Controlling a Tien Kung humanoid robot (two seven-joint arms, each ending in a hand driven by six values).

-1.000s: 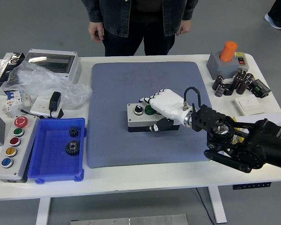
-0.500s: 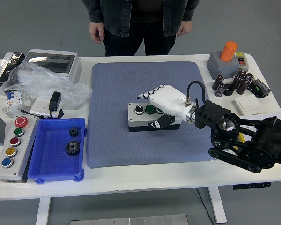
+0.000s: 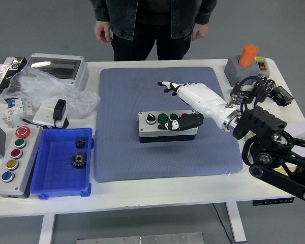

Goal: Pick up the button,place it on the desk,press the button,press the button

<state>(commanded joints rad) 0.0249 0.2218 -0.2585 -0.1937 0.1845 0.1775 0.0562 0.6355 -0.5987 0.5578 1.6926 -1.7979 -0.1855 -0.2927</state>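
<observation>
Landmark: blue-grey mat at the centre of the white table; all places given from it.
Button box: grey box with a black selector knob and green buttons on top, flat on the mat, just right of its middle.
Right hand: white, above the mat's right half, over the far right part of the button box. Fingers stretched out and pointing mostly left across the mat; grasps nothing. Thumb lies low over the box's right end; contact with the box cannot be told.
Right arm: black, comes in from beyond the mat's right edge.
Blue bin: just left of the mat, two dark gears inside.
Five-button panel: further left, past the bin.
Orange-capped box: off the mat's far right corner.
Person: stands behind the mat's far edge, both hands hanging at the sides, holding nothing.
</observation>
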